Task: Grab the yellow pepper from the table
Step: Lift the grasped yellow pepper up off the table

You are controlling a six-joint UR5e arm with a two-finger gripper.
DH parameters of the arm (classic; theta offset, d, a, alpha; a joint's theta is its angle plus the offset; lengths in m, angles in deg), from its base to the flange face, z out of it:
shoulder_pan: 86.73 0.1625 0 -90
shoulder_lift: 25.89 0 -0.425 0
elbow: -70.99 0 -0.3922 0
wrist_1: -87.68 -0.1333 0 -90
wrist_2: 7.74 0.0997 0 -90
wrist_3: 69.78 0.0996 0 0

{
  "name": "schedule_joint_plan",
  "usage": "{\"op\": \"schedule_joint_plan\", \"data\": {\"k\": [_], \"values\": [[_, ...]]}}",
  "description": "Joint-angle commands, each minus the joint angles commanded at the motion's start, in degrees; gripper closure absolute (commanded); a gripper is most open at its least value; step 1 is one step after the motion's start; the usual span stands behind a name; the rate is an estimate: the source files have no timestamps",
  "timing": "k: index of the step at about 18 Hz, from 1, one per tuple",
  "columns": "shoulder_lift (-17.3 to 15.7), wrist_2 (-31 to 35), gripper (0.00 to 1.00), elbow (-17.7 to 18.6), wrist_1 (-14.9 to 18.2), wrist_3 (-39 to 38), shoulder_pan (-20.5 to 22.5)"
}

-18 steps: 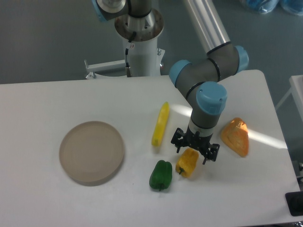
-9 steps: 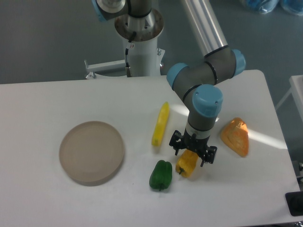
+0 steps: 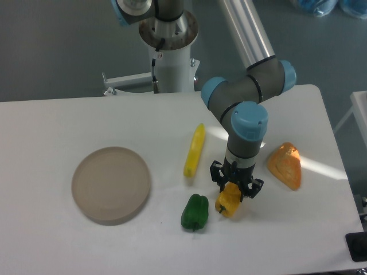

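Note:
The yellow pepper (image 3: pixel 227 201) lies on the white table (image 3: pixel 51 240), right of the green pepper. My gripper (image 3: pixel 235 187) hangs straight over its upper end, with the two fingers close against the pepper's sides. The top of the pepper is hidden under the gripper, so I cannot see the contact itself. The pepper rests on the table.
A green pepper (image 3: pixel 195 212) lies just left of the yellow one. A long slim yellow piece (image 3: pixel 194 150) lies above them. An orange wedge (image 3: pixel 285 165) lies to the right. A round tan plate (image 3: pixel 111 184) sits at the left. The arm's base stands behind the table's far edge.
The gripper has shifted slightly left and come down over the yellow pepper. Its fingers have drawn in from wide open to against the pepper's sides.

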Motion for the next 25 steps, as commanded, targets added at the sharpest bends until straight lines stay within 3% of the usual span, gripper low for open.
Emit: {"op": "schedule_joint_plan", "data": {"k": [4,18,25], "values": [[-0.7,0.18,0.51,-0.7,0.09,3.15,0.26],[-8.43,-0.26,0.51,-3.6,1.05,13.0,5.44],[-8.35,0.26,0.51,-3.78,1.49,18.01,7.56]]}}
